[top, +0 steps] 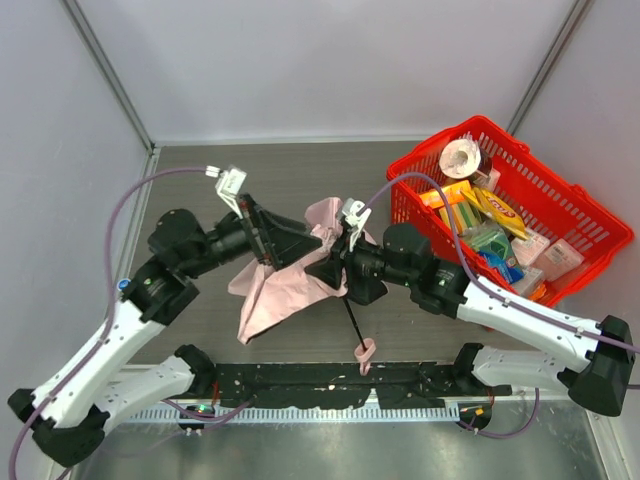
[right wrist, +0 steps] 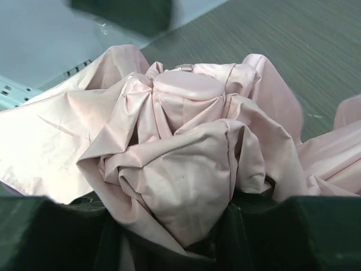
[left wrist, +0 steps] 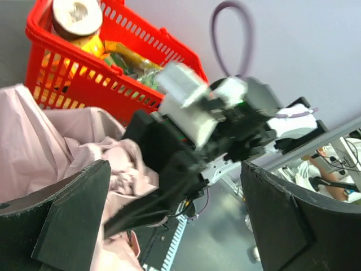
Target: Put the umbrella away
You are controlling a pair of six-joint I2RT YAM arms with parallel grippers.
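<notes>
I work in a robotics lab test cell. My table (top: pixel 300 170) is boxed in by blank pale walls (top: pixel 330 60) on metal frame struts (top: pixel 110 75), and my two arms are bolted to a black rail (top: pixel 300 378) at its near edge. The only household things, a red basket (top: pixel 590 225) of packaged goods and the umbrella (top: pixel 270 300), sit here like props, and beyond the frame someone in a white shirt (left wrist: pixel 313 162) sits among more equipment.

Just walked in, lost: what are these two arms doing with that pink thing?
They are tidying a pink umbrella. The right gripper is closed on the bunched canopy, shaft and handle pointing toward the arm bases. The left gripper stands open beside the fabric, holding nothing. The canopy is loose, not wrapped. A full red basket sits at the right.
</notes>
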